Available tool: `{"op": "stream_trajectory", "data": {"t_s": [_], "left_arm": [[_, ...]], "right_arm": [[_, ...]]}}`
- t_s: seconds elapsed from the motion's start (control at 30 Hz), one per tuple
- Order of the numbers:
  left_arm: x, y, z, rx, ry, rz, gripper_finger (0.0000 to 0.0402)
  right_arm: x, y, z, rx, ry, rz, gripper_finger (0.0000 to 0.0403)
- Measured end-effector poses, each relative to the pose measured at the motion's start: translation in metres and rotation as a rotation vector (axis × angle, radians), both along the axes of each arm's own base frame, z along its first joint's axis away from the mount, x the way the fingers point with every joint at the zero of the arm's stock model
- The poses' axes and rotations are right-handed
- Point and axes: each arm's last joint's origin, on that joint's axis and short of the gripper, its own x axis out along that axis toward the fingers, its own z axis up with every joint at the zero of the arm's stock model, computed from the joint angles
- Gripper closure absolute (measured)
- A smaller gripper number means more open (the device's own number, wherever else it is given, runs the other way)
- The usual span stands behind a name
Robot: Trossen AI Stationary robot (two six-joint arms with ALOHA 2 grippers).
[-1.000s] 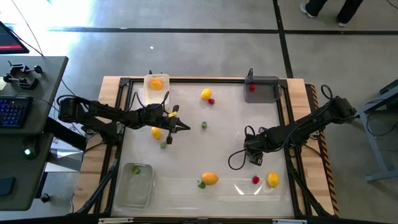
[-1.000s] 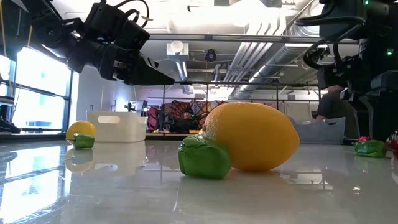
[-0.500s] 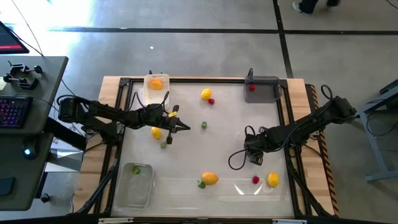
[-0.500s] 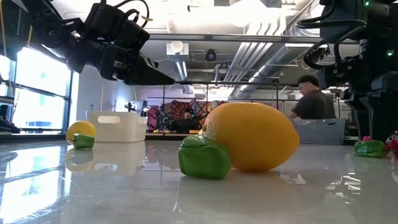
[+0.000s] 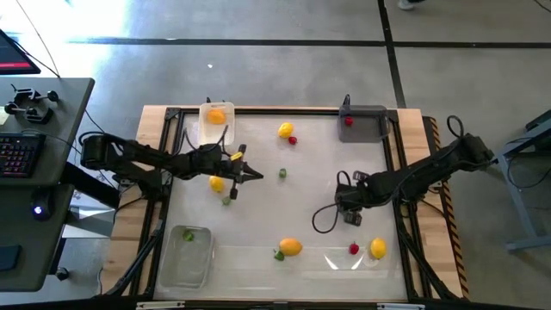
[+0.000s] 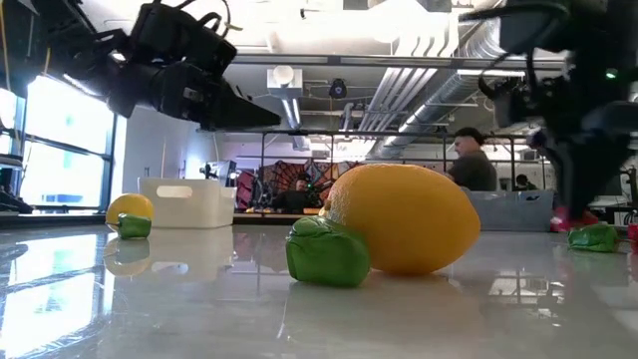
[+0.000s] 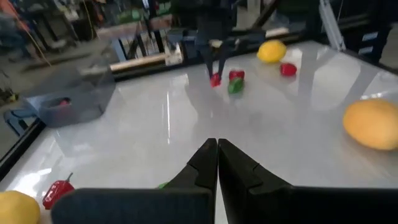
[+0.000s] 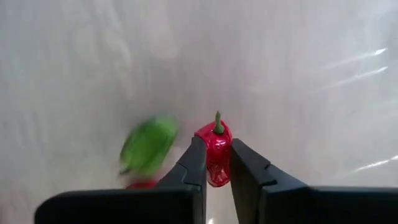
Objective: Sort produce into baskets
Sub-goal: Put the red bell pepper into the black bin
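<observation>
The small glossy red toy pepper with a thin green stem (image 8: 215, 151) is seen clamped between the two dark fingers of the right gripper (image 8: 216, 163), over the white tabletop (image 5: 310, 172) towards its right side. The piece is judged light, rigid and smooth-skinned, so slipping sideways out of the fingers is the likely fault; the hold is taken across the widest part of the body, below the stem, which looks the soundest place. The body is rounded and tapering, with highlights on its skin.

Just beside it a small green toy piece (image 8: 148, 145) is noted, blurred, apparently lying on the tabletop, with a sliver of a second red piece (image 8: 142, 183) at the finger's edge. Nearer the front edge lie a red berry (image 5: 354, 249) and a yellow rounded fruit (image 5: 378, 249), and further along an orange-yellow fruit (image 5: 291, 247) with a green piece (image 5: 279, 255) touching it.

The dark grey rectangular tray (image 5: 366, 122) at the far right corner already holds one red piece, so it is judged the likely destination. The white tray (image 5: 216, 123) holds an orange fruit; the clear plastic tray (image 5: 186, 255) holds something green.

The left gripper (image 7: 217, 163) hangs above the tabletop's left half, fingers pressed together and empty.
</observation>
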Motion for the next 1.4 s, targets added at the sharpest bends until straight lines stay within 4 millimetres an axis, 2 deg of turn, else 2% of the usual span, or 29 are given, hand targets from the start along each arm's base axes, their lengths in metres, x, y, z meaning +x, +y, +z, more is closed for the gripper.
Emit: {"op": "stream_trajectory", "data": {"t_s": [0.1,0.2,0.47,0.57,0.7,0.83,0.97,1.1,1.27,1.4], "left_arm": [[-0.008,-0.001,-0.003,-0.02,-0.061,0.007,0.0401],[-0.014,-0.002,-0.005,-0.025,-0.104,0.009,0.0401],[-0.017,-0.002,-0.007,-0.03,-0.113,0.027,0.0401],[-0.017,-0.002,-0.006,-0.029,-0.114,0.027,0.0401],[-0.017,-0.002,-0.006,-0.02,-0.122,0.028,0.0401],[-0.017,-0.002,-0.004,-0.018,-0.137,0.028,0.0401],[-0.017,-0.002,-0.004,-0.043,-0.142,0.031,0.0401],[-0.016,-0.002,-0.004,-0.058,-0.14,0.032,0.0401],[-0.016,-0.002,-0.004,-0.059,-0.14,0.032,0.0401],[-0.016,-0.002,-0.004,-0.059,-0.14,0.032,0.0401]], "right_arm": [[0.007,-0.012,0.009,-0.081,-0.025,-0.022,0.037],[0.011,-0.033,0.012,-0.148,-0.02,-0.082,0.037],[0.011,-0.114,0.016,-0.218,-0.036,-0.292,0.0369],[0.013,-0.14,0.032,-0.247,-0.101,-0.338,0.0369],[0.014,-0.164,0.061,-0.32,-0.204,-0.338,0.0369],[0.001,-0.197,0.08,-0.377,-0.239,-0.455,0.0369],[-0.024,-0.23,0.072,-0.345,-0.281,-0.573,0.0368],[-0.046,-0.25,0.051,-0.236,-0.358,-0.657,0.0368],[-0.056,-0.262,0.032,-0.237,-0.382,-0.73,0.0368],[-0.055,-0.271,0.018,-0.19,-0.381,-0.767,0.0368]]}}
